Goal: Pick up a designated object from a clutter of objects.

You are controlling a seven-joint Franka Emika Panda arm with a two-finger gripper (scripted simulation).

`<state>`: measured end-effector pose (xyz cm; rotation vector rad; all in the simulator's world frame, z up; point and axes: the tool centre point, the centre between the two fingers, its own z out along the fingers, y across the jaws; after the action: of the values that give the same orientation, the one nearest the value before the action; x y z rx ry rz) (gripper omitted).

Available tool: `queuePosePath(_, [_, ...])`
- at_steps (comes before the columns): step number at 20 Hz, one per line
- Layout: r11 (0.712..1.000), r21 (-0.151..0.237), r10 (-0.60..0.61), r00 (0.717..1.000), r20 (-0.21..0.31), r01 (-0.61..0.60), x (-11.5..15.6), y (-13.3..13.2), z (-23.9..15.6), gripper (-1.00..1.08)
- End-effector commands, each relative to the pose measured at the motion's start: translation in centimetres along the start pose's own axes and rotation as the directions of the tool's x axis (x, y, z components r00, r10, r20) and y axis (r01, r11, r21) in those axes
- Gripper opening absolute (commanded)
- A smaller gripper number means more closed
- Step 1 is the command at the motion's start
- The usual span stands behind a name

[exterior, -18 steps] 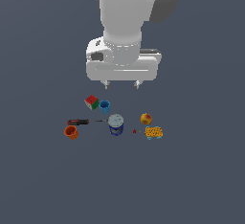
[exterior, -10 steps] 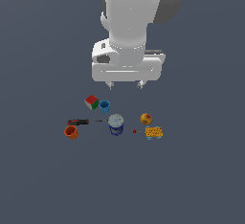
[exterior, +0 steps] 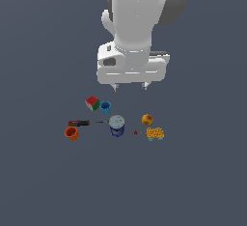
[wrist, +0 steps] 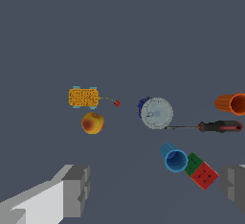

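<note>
The small bright blue cup (exterior: pixel 105 107) stands upright next to the red/green cube (exterior: pixel 92 103); it also shows in the wrist view (wrist: pixel 174 158), touching or nearly touching the cube (wrist: pixel 201 172). My gripper (exterior: pixel 130 87) hangs open and empty above the clutter, up and to the exterior view's right of the blue cup. In the wrist view its two grey fingers (wrist: pixel 74 190) stand wide apart, with the blue cup between them but nearer one finger.
An orange cup (exterior: pixel 72 133), a screwdriver (exterior: pixel 82 123), a dark-blue silver-lidded can (exterior: pixel 116 125), a yellow-red fruit (exterior: pixel 147 120) and a yellow pull toy lie around on the dark grey floor (exterior: pixel 43 181).
The arm has shifted to the exterior view's right and slightly down. The objects have not moved.
</note>
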<state>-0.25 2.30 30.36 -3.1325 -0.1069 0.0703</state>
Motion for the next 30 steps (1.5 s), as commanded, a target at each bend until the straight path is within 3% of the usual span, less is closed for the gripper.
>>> queuePosePath(1, [1.000, 0.001, -0.007, 1.000, 0.000, 0.007, 0.0, 0.3, 0.5, 1.00])
queuePosePath(15, [0.990, 0.006, -0.139, 0.990, -0.017, 0.139, -1.6, 4.5, 8.2, 1.00])
queuePosePath(30, [0.941, -0.013, -0.338, 0.940, -0.037, 0.338, -7.8, 10.2, 18.9, 1.00])
